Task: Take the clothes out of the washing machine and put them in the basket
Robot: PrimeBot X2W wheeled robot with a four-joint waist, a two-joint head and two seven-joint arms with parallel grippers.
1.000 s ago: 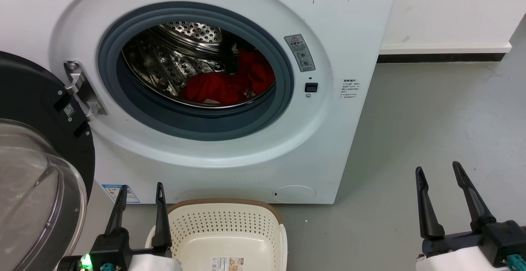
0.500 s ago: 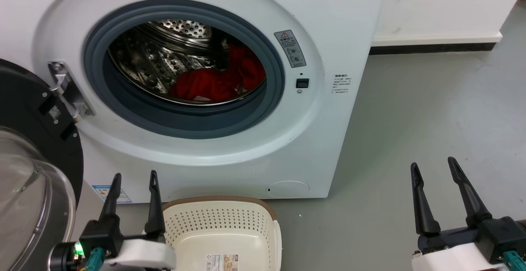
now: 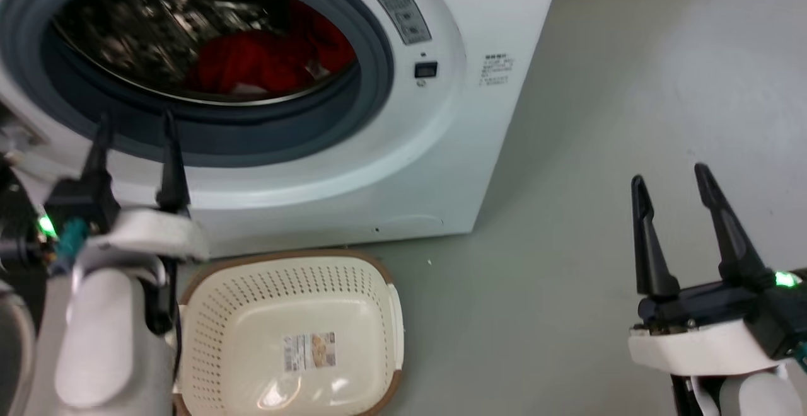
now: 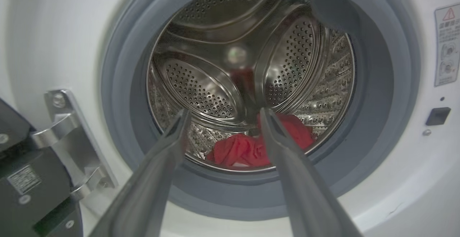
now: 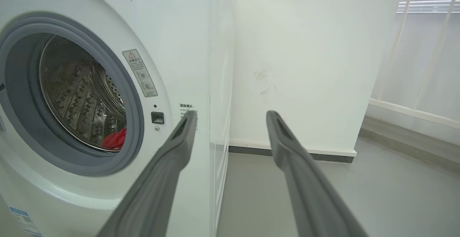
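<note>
Overhead, in the head view, the washing machine (image 3: pixel 441 151) stands with its round porthole uncovered. The red clothes (image 3: pixel 252 63) lie heaped at the bottom of the steel drum (image 3: pixel 126 31). The cream basket (image 3: pixel 277 260) sits on the grey floor (image 3: pixel 599 88) just in front of the machine, with a paper label (image 3: pixel 309 351) on its bottom. The left claw (image 3: pixel 135 118) is raised before the lower part of the grey door seal (image 3: pixel 372 57), its two dark fingers parted and gripping nothing. The right claw (image 3: pixel 669 174) hangs over the floor well to the right of the machine, likewise spread with nothing in it.

Next, in the left wrist view, the left claw's fingers frame the porthole, wide apart. The clothes lie beyond the tips, low in the drum and a little to the right, not touching either finger. A metal door hinge (image 4: pixel 68 133) shows at the left.

Lastly, in the right wrist view, the right claw's fingers stand apart, pointing past the machine's front corner toward a white wall (image 5: pixel 305 50). A scrap of the red clothes shows at the drum's lower edge.
</note>
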